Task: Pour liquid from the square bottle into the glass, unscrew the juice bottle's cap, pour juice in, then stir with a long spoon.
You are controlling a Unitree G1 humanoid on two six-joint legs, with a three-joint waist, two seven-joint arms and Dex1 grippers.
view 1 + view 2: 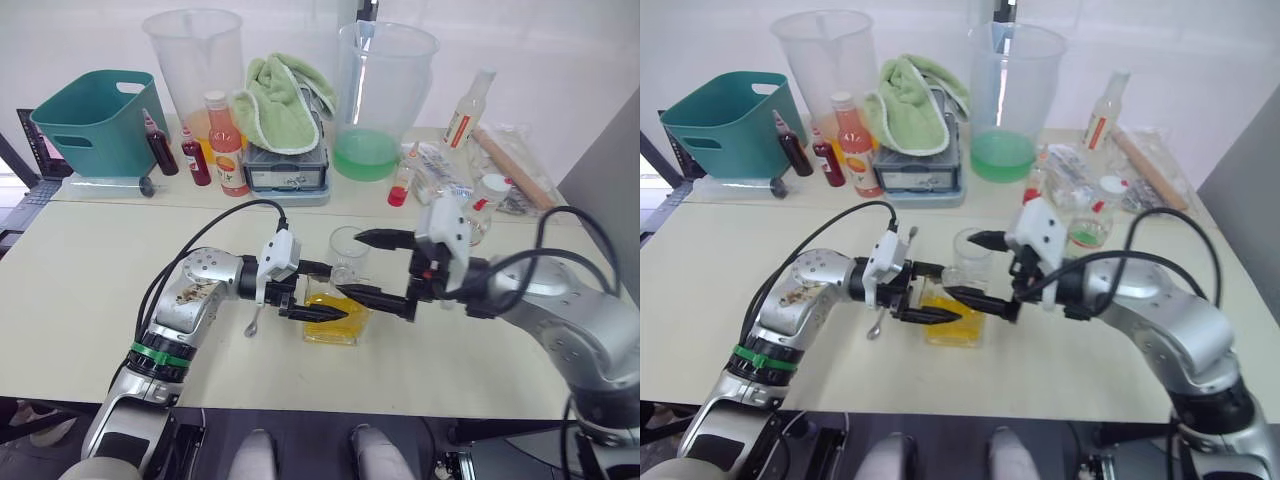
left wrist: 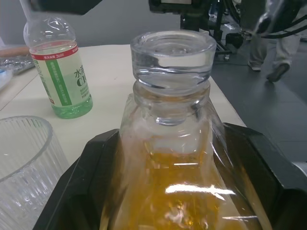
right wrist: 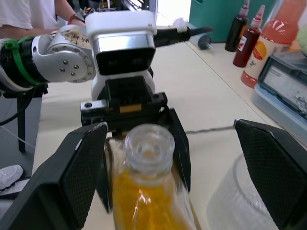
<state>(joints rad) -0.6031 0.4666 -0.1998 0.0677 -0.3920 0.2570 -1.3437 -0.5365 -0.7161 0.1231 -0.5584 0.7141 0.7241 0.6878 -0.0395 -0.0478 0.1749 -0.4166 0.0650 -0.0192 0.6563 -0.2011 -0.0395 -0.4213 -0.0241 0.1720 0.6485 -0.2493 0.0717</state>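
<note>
Left wrist view shows my left jaws clamped on the squat, clear faceted glass square bottle (image 2: 168, 158) of yellow liquid, black fingers (image 2: 79, 187) pressed to both its sides, its glass stopper (image 2: 172, 55) seated in the neck. From my head I see the left gripper (image 1: 312, 300) holding that bottle low on the cream table (image 1: 90, 290), while my right gripper (image 1: 378, 265) hangs with its jaws spread wide apart, one finger over the small clear ribbed glass (image 1: 348, 255) and the other up by the bottle's neck. The glass stands just behind the bottle, nearly touching it (that worries me). If I tilt with the stopper in, nothing pours, or it drops out and strikes the glass; if my right fingers sweep, they could topple the glass. The thin silver long spoon (image 1: 254, 322) lies just beside my left wrist and could be knocked. The slim clear juice bottle (image 2: 58, 72) with its green-and-white label stands off to my right, near that arm's elbow. Open room lies toward the near table edge and to my left; the back of the table is crowded with a green towel (image 1: 285, 100) and big clear plastic jugs (image 1: 385, 95).
</note>
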